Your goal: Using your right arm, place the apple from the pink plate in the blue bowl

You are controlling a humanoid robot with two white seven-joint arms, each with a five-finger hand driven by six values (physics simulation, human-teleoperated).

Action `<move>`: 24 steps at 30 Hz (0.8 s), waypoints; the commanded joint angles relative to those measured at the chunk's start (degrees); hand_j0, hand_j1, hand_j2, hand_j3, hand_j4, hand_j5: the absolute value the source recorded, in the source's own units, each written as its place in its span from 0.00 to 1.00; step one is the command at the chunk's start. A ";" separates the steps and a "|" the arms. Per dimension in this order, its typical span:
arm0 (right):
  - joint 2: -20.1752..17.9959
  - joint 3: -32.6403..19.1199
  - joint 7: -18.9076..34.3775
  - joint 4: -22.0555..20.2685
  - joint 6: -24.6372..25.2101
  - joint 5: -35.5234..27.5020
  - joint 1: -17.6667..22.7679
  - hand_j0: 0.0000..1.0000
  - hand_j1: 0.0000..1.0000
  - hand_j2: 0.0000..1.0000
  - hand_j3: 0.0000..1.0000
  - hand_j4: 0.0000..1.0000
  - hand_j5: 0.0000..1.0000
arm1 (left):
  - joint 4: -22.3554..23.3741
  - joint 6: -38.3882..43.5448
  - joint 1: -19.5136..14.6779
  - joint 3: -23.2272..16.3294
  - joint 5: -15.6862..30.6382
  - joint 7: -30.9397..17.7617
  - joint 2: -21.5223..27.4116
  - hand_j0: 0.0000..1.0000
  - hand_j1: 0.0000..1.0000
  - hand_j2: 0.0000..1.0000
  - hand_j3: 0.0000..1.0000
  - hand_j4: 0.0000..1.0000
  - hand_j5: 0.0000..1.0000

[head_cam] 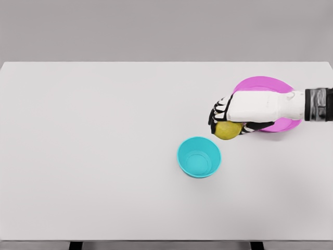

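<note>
Currently we are listing four items on the white tabletop (104, 156), as seen from our head camera. Item one: our right hand (234, 115), white with dark-jointed fingers, is reaching in from the tabletop's right edge, palm downward, with its forearm lying over the pink plate (263, 83). Its fingers are curling down around the apple (228, 130) and are gripping it from above, so only the lower part of the fruit is showing beneath the knuckles. Item two: the apple, yellow-green in the render, is sitting in that grasp just past the plate's left rim, toward the tabletop's middle; we cannot tell whether it is touching the surface. Item three: the pink plate is lying near the right edge, toward the back, partly hidden under our arm. Item four: the blue bowl (183, 156), turquoise and upright, is standing just right of the tabletop's centre, a little nearer the front edge than the apple, close to it but apart.
</note>
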 commanded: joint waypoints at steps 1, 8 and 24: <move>2.43 1.84 -0.01 -0.54 0.23 -0.55 0.00 0.41 0.41 0.41 0.41 0.41 0.41 | 0.05 0.00 0.00 0.00 0.01 -0.01 0.00 1.00 1.00 1.00 1.00 1.00 1.00; 4.90 3.16 -0.01 -0.63 0.23 -0.55 0.09 0.41 0.41 0.41 0.41 0.41 0.41 | -0.03 0.00 -0.09 0.00 0.01 -0.01 0.00 1.00 1.00 1.00 1.00 1.00 1.00; 2.44 4.04 -0.01 -0.98 0.23 -0.46 -0.18 0.92 0.92 0.92 0.92 0.92 0.92 | 0.05 0.00 -0.09 0.00 0.01 -0.01 0.00 1.00 1.00 1.00 1.00 1.00 1.00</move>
